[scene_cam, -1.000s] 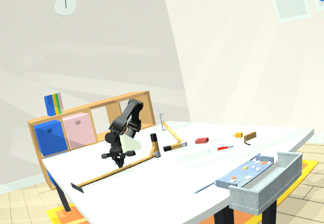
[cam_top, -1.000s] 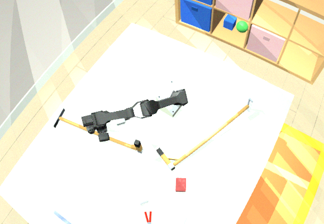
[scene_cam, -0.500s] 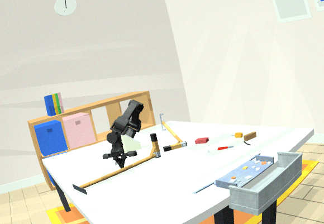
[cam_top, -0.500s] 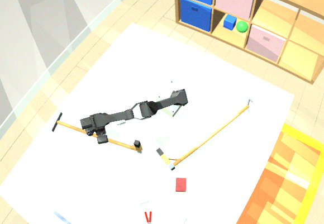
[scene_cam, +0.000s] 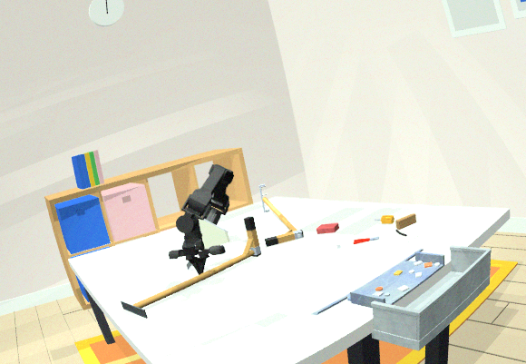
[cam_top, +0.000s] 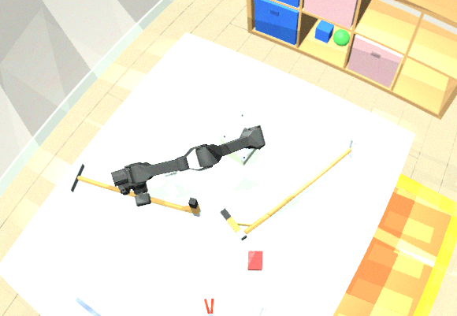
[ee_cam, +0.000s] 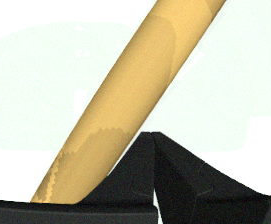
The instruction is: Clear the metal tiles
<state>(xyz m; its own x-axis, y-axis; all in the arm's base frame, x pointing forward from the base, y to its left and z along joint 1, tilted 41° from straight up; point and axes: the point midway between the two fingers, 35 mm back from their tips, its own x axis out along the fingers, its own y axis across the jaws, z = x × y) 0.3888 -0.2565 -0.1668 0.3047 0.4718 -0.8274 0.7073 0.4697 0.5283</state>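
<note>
While its fingers are squeezing all the way together, the gripper (scene_cam: pixel 198 265) is holding nothing, touching the long scraper (scene_cam: pixel 199 277) pole near the table's (scene_cam: pixel 476 218) left edge.

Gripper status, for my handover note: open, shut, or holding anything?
Gripper: shut, holding nothing; the scraper handle passes beside the closed fingers, not between them.
</note>
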